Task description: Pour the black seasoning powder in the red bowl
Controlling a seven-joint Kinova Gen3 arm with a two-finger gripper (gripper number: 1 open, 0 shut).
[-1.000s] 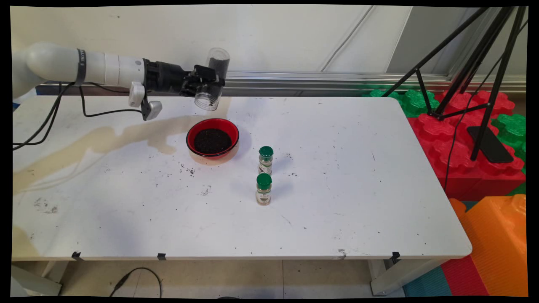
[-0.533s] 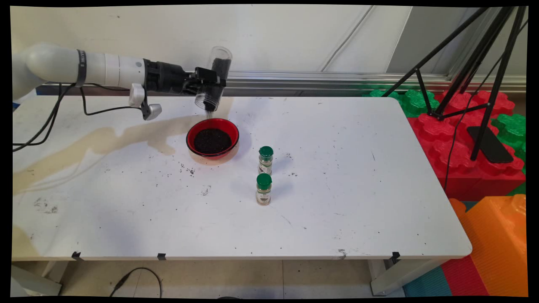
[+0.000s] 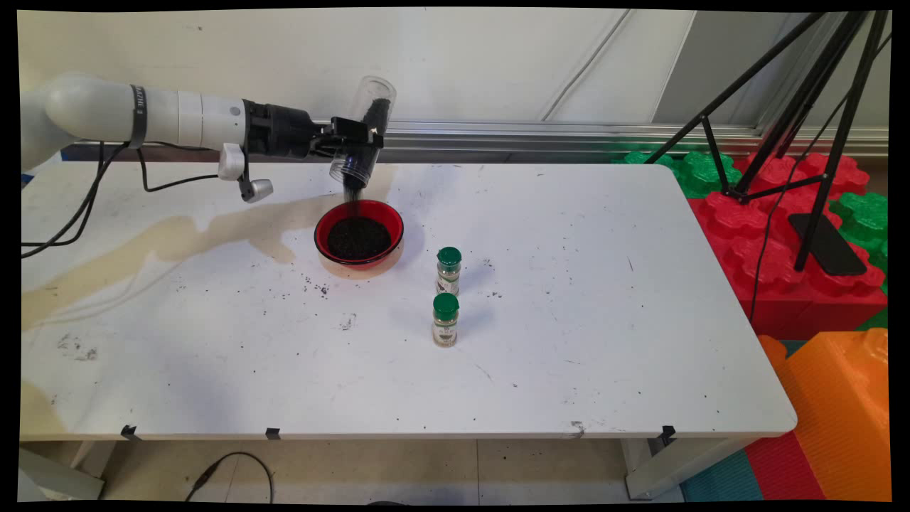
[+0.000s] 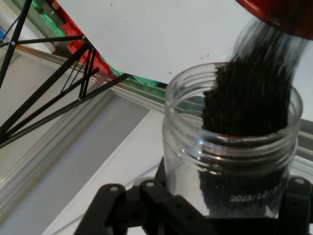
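Main view. The claw [image 3: 353,146] hung above the far-left part of the white surface [image 3: 569,341], pinched on a clear plastic jar [image 3: 362,131] tipped mouth-down. A thin stream of dark granules [image 3: 351,193] fell from the jar mouth into a red bowl [image 3: 359,232] directly beneath, already holding a dark heap. Two small spice bottles with green caps stood upright to the bowl's right: far bottle [image 3: 448,270], near bottle [image 3: 445,320], close together but apart, both well clear of the claw. Dark specks lay scattered on the surface near the bowl; the arm's tan shadow ran leftward from it. A black tripod [image 3: 803,107] stood over coloured blocks beyond the surface's right end.

Hand view. The jar [image 4: 232,147] filled the lower right, clamped in the black linkage, its threaded mouth uncapped. Granules [image 4: 254,93] slid past the rim toward the bowl's red edge [image 4: 279,12] at the top right.

Step judged: pouring, mid-flow, with some contents left in the jar. Any next move would call for keeping the mouth over the bowl so no grains miss it.
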